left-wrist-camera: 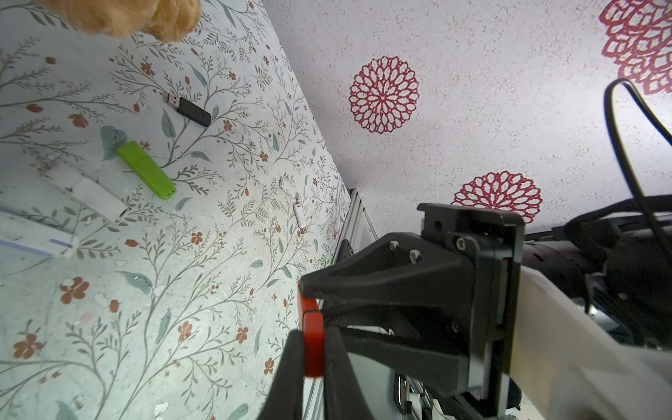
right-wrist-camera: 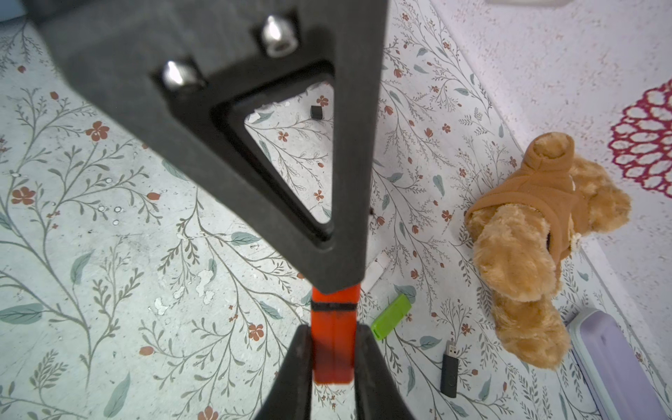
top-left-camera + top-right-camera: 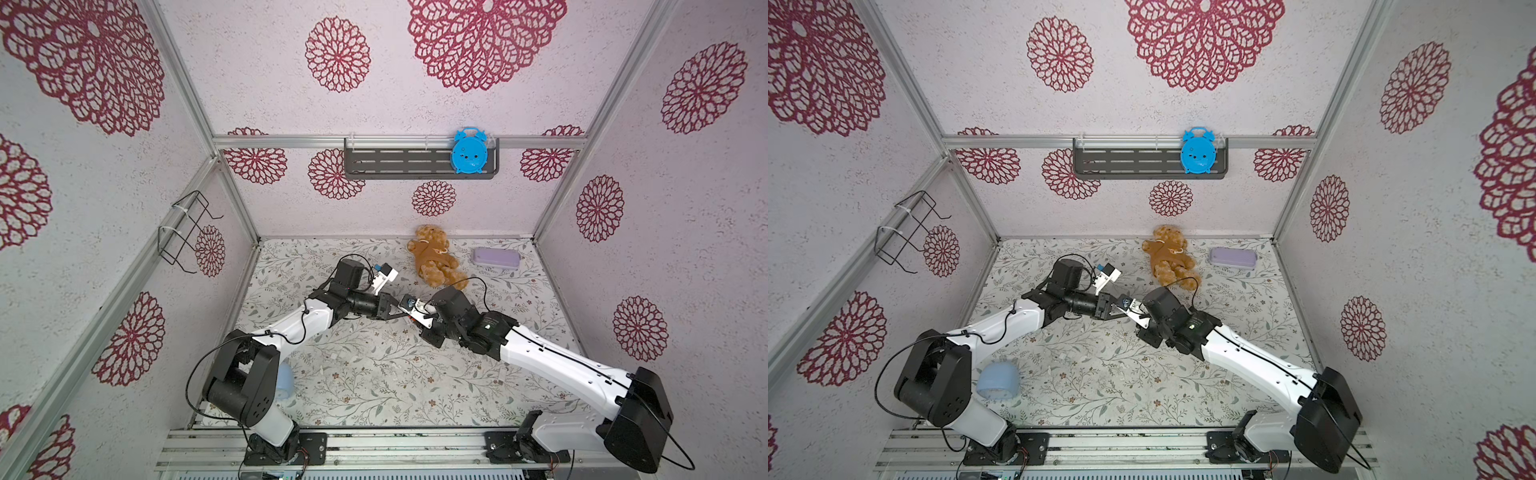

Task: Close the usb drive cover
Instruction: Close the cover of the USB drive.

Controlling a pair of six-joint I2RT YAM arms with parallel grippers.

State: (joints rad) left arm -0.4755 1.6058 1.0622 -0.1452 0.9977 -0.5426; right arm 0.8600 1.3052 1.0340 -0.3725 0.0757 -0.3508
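Where the two arms meet above the middle of the table [image 3: 374, 395], the left gripper [image 1: 313, 336] and the right gripper [image 2: 333, 329] each pinch one end of the orange usb drive [image 2: 332, 349] between closed jaws. Farther back, a green drive [image 2: 391, 316] and a black drive [image 2: 449, 369] lie near the teddy bear [image 2: 538, 225].

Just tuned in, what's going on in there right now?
Both arms meet above the floral-patterned table, sharing one small orange-red plastic USB drive. The left gripper is shut on one end, the right gripper on the other. Only a thin dark seam shows across it, so it looks nearly or fully closed. A green USB drive and a black USB stick with a bare plug lie on the table.
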